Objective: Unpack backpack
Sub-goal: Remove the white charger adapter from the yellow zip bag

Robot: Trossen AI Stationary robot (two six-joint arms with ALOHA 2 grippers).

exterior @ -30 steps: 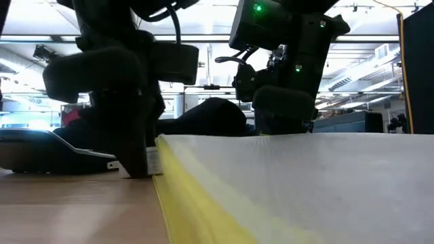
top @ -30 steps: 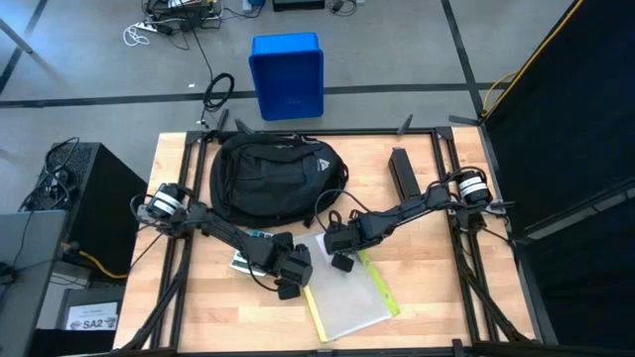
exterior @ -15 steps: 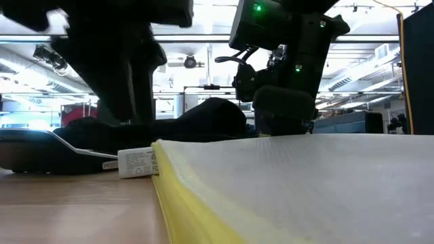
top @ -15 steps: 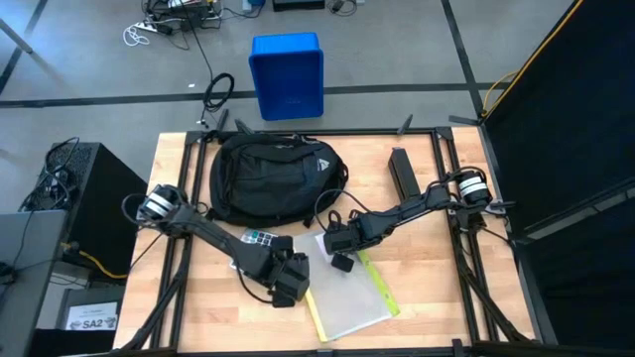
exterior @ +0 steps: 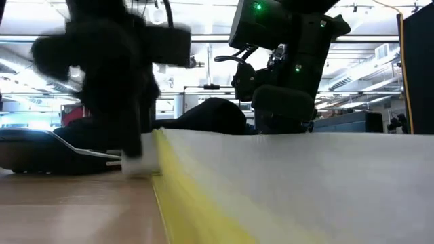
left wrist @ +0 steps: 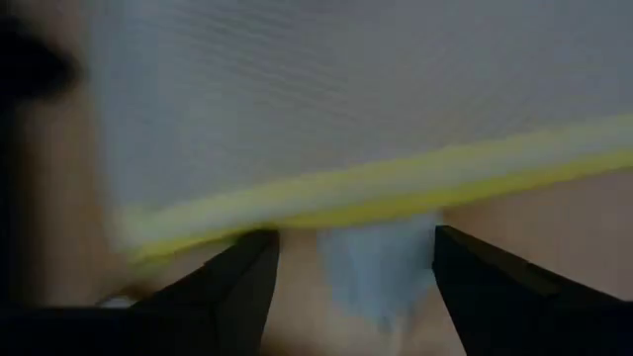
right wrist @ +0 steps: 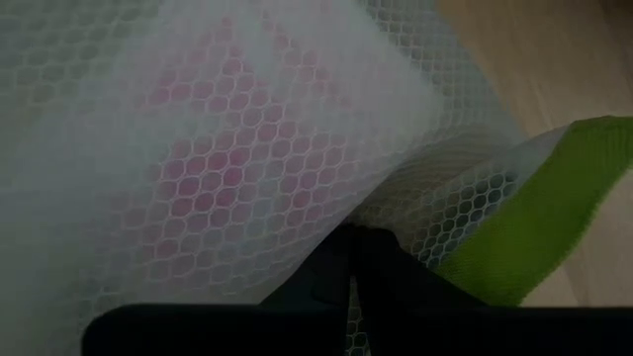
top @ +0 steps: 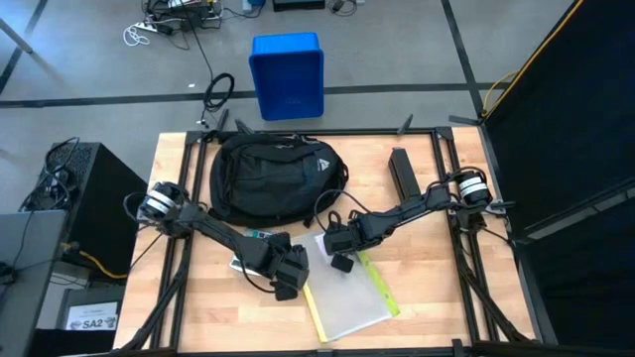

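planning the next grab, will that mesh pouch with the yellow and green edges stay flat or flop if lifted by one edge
Probably floppy: the mesh pouch looks like thin translucent netting, and it bulges in soft folds where the right gripper presses its far end. Likely light, since it lies nearly flat on the table. The left gripper stands open at its yellow edge, so a one-sided lift would likely let it sag.

Overhead, table-level, two close wrist views

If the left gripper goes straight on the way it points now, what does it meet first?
Probably the small pale flat item lying between its open jaws, then the yellow edge of the translucent mesh pouch; depth is unclear.
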